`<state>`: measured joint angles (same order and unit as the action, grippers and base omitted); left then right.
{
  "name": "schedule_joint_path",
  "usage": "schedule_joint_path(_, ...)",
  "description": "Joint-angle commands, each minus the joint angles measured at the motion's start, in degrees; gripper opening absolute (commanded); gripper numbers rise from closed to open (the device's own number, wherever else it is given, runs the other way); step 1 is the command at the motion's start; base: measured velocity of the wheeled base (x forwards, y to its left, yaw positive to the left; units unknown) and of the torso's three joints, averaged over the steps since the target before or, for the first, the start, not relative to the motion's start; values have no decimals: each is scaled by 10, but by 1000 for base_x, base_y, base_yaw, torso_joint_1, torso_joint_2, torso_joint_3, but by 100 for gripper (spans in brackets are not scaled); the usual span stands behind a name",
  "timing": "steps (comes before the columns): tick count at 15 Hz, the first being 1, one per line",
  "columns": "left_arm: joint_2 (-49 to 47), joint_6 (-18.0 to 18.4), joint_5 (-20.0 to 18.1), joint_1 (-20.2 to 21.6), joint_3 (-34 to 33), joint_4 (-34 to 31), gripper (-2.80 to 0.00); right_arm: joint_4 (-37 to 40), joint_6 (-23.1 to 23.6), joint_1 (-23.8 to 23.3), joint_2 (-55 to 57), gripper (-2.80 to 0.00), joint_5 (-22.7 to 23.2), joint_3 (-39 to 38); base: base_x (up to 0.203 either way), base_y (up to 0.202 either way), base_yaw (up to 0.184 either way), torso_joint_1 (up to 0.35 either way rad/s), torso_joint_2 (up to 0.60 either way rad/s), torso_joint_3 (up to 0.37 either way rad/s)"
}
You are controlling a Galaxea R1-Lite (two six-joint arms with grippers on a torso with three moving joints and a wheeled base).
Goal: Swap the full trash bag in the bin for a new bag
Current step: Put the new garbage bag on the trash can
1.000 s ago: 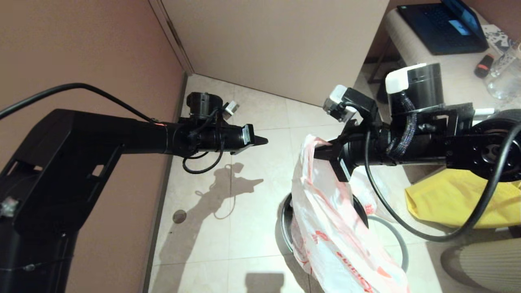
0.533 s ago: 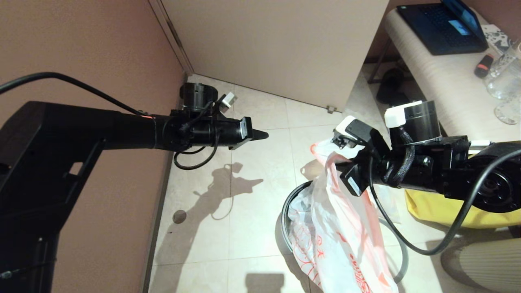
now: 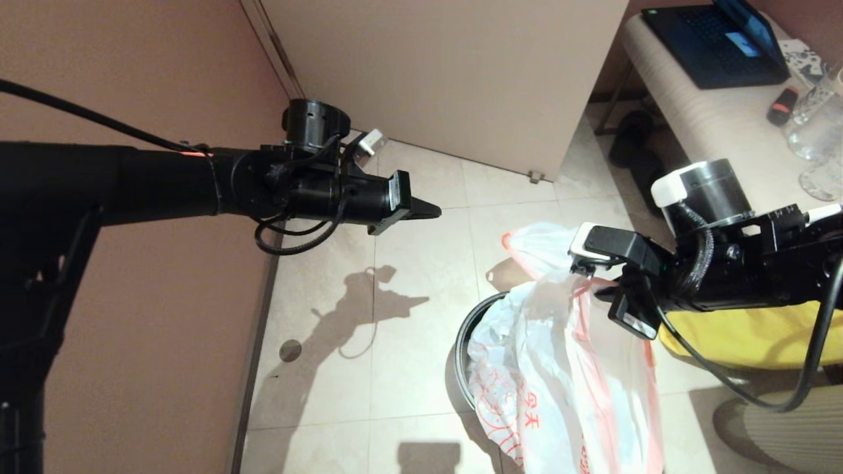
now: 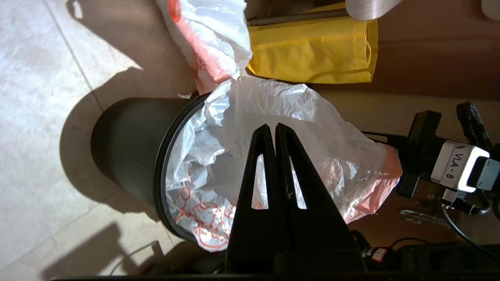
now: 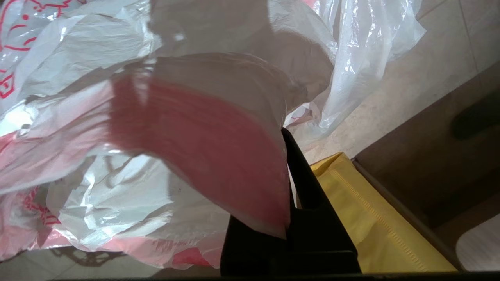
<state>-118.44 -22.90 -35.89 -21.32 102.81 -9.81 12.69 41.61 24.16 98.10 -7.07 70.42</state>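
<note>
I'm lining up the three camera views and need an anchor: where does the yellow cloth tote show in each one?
Head view: the yellow cloth tote lies at the right edge, behind the right arm.
Left wrist view: it lies near the top centre, past the bin.
Right wrist view: it is at lower right, beside the gripper's black finger.
Shared landmark: the new bag with its red drawing.

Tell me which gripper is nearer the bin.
Right. The right gripper, shut on the new bag, sits just above the bin at its far-right edge. The left gripper, shut and empty, hangs higher, off to its left.
</note>
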Motion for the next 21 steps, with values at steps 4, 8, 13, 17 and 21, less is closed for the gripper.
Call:
schedule_joint_path(4, 61, -100, 7, 24, 11, -98, -280, 221, 4, 9, -33, -280, 94, 89, 0, 0, 0, 0, 0, 0)
schedule_joint_path(8, 82, -96, 14, 36, 94, -221, -280, 236, -66, 14, 36, -280, 136, 98, 0, 0, 0, 0, 0, 0)
schedule_joint_path(13, 86, -92, 12, 61, 92, -163, -280, 234, -213, 18, 91, -280, 268, 158, 0, 0, 0, 0, 0, 0)
schedule_joint_path(17, 92, -81, 12, 66, 88, -165, -280, 174, -300, 25, 103, -280, 242, 164, 0, 0, 0, 0, 0, 0)
schedule_joint_path(21, 91, -40, 12, 64, 86, -195, -280, 173, -192, 36, 78, -280, 67, 126, 0, 0, 0, 0, 0, 0)
